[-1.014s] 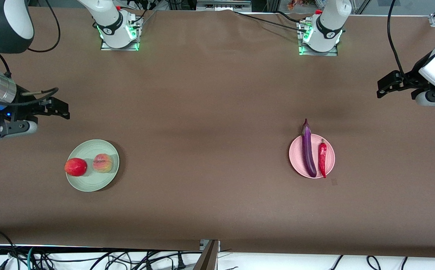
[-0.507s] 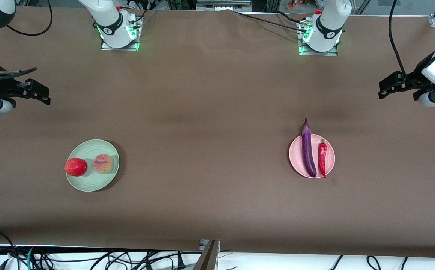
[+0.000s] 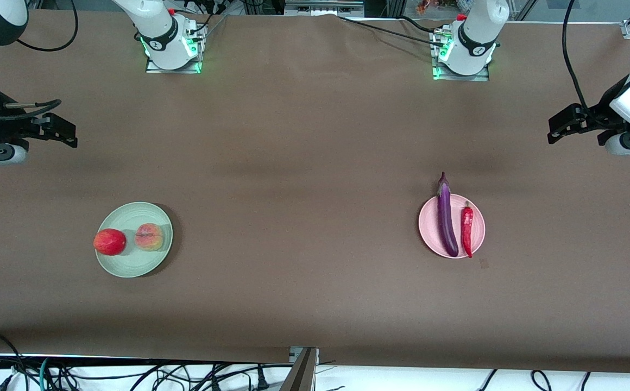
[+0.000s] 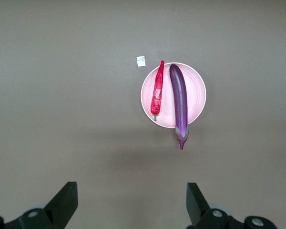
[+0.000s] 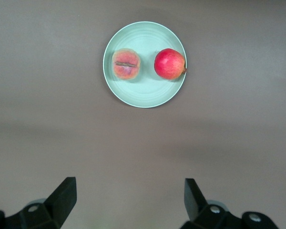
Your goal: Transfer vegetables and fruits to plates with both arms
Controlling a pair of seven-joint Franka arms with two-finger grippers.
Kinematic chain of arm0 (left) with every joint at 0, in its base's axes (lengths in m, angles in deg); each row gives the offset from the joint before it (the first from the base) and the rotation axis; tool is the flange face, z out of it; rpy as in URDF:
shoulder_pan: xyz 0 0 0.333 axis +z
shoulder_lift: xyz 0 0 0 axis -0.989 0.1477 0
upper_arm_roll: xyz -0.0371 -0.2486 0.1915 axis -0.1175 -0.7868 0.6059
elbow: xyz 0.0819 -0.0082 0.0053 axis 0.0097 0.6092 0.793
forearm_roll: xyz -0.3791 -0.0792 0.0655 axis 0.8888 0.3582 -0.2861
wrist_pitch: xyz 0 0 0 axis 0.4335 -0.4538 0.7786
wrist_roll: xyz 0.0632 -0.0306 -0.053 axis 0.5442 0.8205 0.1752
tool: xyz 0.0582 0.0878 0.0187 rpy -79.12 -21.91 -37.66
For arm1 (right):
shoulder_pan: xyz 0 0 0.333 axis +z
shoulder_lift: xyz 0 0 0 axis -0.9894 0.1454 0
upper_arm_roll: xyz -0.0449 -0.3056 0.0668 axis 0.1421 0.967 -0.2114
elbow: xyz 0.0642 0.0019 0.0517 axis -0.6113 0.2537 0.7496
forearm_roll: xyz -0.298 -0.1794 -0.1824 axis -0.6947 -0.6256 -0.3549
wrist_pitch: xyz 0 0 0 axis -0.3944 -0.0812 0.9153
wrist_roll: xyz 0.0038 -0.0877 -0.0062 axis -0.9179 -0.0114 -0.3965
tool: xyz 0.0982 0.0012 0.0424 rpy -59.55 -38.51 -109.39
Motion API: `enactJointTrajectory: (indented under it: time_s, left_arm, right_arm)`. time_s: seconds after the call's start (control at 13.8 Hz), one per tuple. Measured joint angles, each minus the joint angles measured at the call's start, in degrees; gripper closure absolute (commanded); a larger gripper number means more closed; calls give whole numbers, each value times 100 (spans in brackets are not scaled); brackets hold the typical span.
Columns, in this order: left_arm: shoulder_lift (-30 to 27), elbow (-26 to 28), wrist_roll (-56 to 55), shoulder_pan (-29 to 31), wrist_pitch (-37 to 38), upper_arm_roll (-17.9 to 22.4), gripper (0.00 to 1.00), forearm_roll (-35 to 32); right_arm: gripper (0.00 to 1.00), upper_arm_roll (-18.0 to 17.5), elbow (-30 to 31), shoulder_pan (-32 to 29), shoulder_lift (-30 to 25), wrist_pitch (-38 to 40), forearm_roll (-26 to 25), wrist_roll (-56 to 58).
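A purple eggplant (image 3: 446, 217) and a red chili (image 3: 466, 231) lie side by side on the pink plate (image 3: 428, 222); the eggplant's stem end overhangs the rim. On the mint green plate (image 3: 130, 266) sit a red apple-like fruit (image 3: 109, 241) and a peach (image 3: 149, 237). My left gripper (image 3: 553, 128) hangs open and empty over bare table at the left arm's end. From its wrist I see the eggplant (image 4: 179, 100), chili (image 4: 158, 90) and plate (image 4: 195, 95) past the gripper (image 4: 132, 200). My right gripper (image 3: 68, 133), (image 5: 130, 198) hangs open and empty at the right arm's end, with the peach (image 5: 126, 65) and red fruit (image 5: 169, 63) in view.
A small pale tag (image 3: 484, 263) lies on the brown tabletop just nearer the front camera than the pink plate. The two arm bases (image 3: 171, 43) (image 3: 464, 49) stand along the table's back edge. Loose cables (image 3: 130, 374) hang below the front edge.
The right gripper has drawn back from near the green plate toward the right arm's end of the table. The left gripper has not moved. The food and plates have not moved.
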State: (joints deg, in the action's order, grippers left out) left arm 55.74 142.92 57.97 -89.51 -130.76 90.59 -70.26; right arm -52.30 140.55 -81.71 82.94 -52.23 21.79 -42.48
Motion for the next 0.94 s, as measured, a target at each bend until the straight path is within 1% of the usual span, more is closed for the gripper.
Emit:
enactJointTrajectory:
  time_s: [0.94]
  left_arm:
    - [3, 0, 0, -1, 67, 0, 0, 0]
  right_arm:
    - [0, -28, -87, 23, 46, -31, 0, 3]
